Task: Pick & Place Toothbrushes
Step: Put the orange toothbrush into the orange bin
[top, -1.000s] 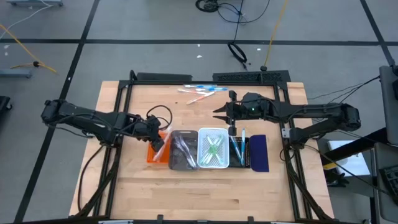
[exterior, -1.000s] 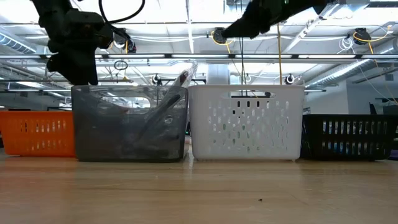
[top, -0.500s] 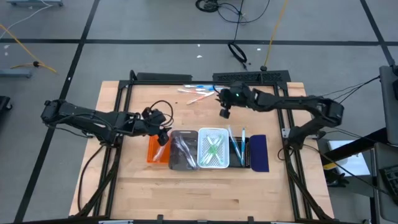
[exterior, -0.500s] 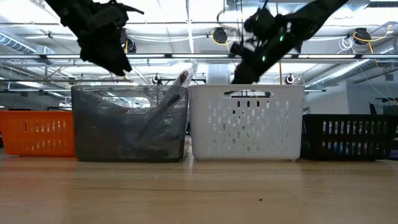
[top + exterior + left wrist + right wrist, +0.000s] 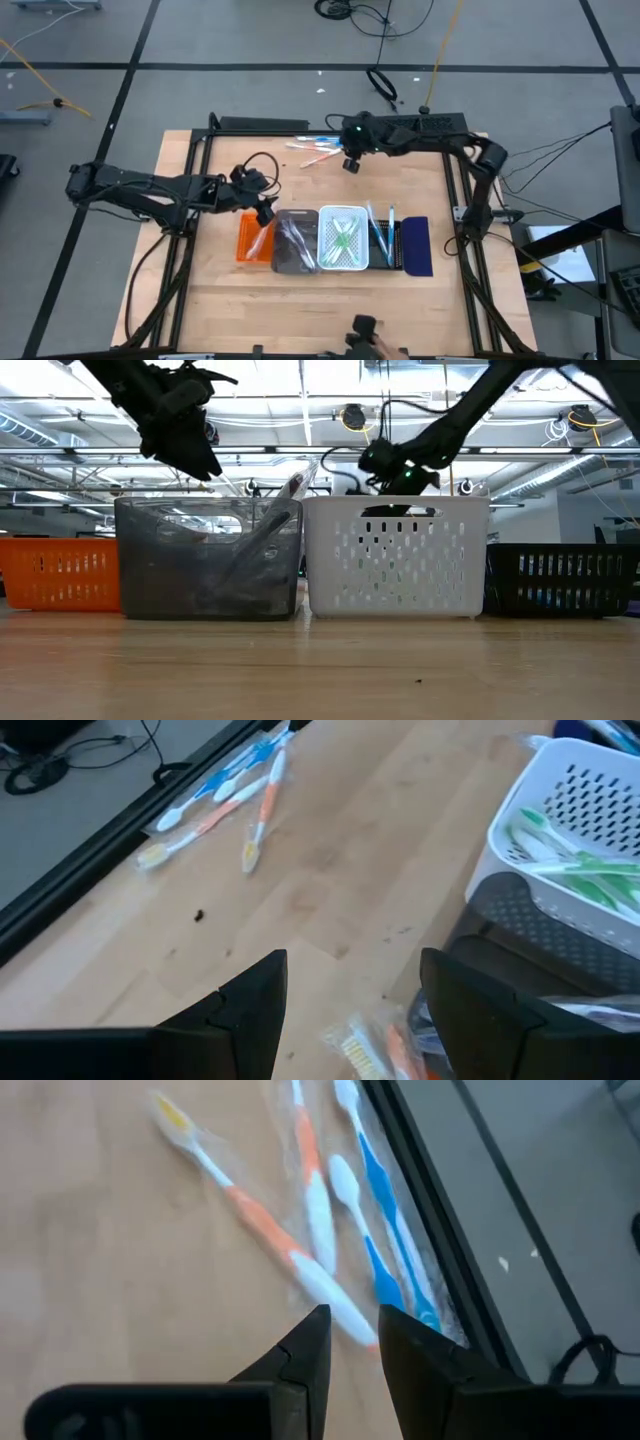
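Right wrist view only: individual orange and blue toothbrushes (image 5: 330, 1230)

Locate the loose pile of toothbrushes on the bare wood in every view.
High: loose orange, blue and white plastic toothbrushes at the table's far edge.
Low: not visible.
Left wrist: far off, by the edge.
Right wrist: close, just beyond the fingers.
Shared landmark: black table-edge rail.

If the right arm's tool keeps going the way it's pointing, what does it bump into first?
Probably the loose toothbrushes at the table's far edge. The right tool points at them with narrowly parted fingers, the nearest being an orange-and-white one. The gap between them is hard to judge.
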